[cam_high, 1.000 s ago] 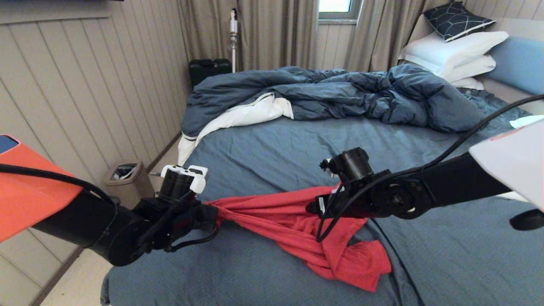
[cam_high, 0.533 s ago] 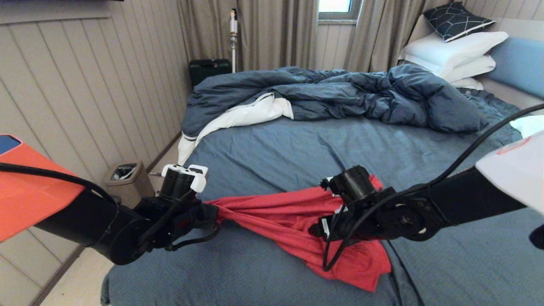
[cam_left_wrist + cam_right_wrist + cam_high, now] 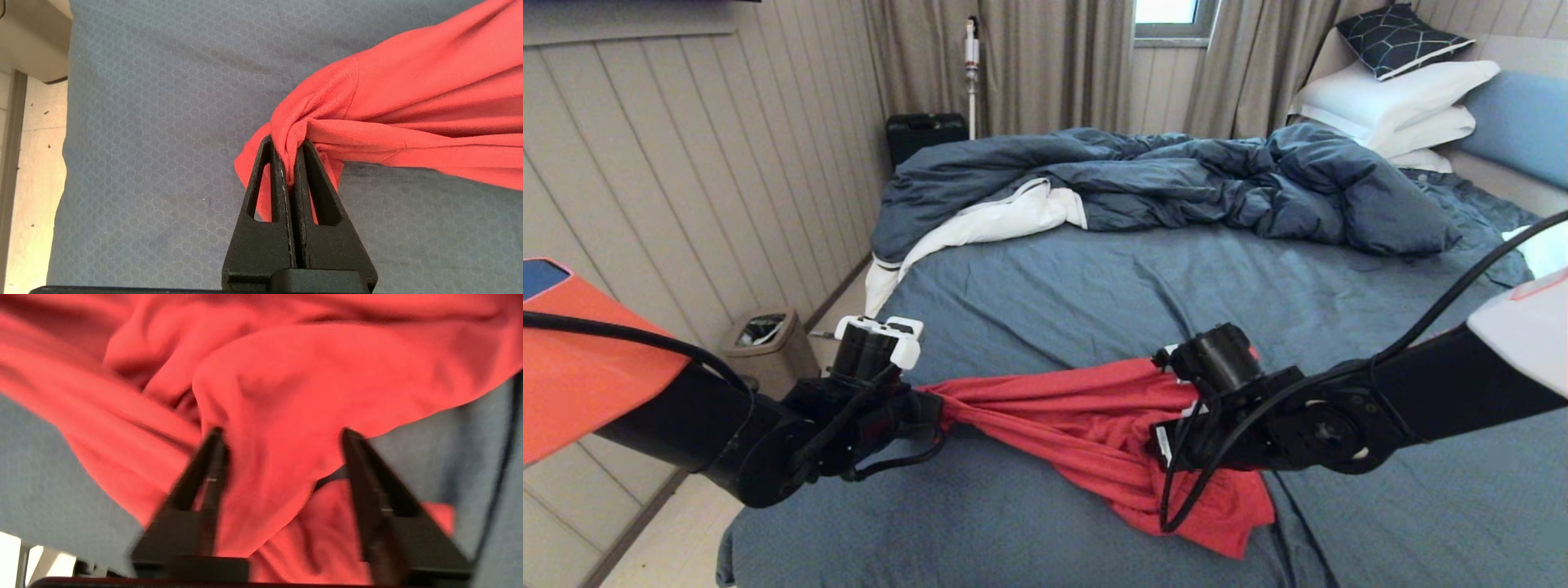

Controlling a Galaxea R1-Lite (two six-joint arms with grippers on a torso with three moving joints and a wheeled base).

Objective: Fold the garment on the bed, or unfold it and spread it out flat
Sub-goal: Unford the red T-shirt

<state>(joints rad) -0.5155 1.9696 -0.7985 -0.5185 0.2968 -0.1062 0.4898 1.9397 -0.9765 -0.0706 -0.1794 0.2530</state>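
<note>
Two grippers are at the red garment (image 3: 1086,425), which lies bunched and twisted on the near part of the bed (image 3: 1094,286), on the blue-grey sheet toward the six o'clock edge in the head view. The left gripper (image 3: 287,163) sits at about nine to ten o'clock from the shirt's middle, its two black fingers (image 3: 273,171) pressed together with a gathered fold of red jersey pinched between the tips; from that pinch the cloth is drawn out in taut pleats toward three o'clock (the wrist view shows a seam running across the fabric just past the tips). The right gripper (image 3: 282,457) is down on the opposite end of the shirt, at roughly four o'clock from the garment's middle in the head view, where the arm's black wrist covers part of the cloth. Its fingers (image 3: 212,465) stand apart, about half spread, straddling a rounded hump of red fabric that bulges up between them; the pictures do not show them squeezing it, so no grip can be claimed there. A loose flap of the shirt hangs out past the right wrist toward five o'clock. Farther back, at twelve o'clock, the rumpled dark blue duvet (image 3: 1176,180) lies across the bed, with stacked white pillows (image 3: 1396,106) at two o'clock.
</note>
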